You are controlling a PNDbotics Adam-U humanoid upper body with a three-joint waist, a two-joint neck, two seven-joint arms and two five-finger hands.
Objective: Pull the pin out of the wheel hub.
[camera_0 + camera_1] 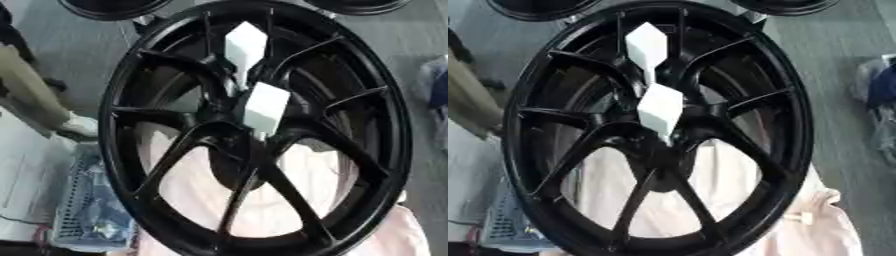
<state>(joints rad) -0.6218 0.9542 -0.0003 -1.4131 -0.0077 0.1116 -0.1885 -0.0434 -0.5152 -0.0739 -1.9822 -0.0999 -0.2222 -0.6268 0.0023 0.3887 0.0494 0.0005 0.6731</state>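
Two white pins (265, 107) sit at the black wheel hub (229, 131) — neither hand visible, grip state unknown; risk — skewed pull jams.

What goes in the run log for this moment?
wheel hub: lying flat, fills view | white pieces: two at centre | pin: cannot tell | hands: not in view

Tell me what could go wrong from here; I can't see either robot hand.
1. Neither robot hand shows in either view, so any reach toward the black wheel would start blind.
2. Two white faceted pieces sit over the hub centre; which one, if either, is the pin is unclear, so the wrong part might get pulled.
3. Thin spokes crowd the hub, so fingers could snag.
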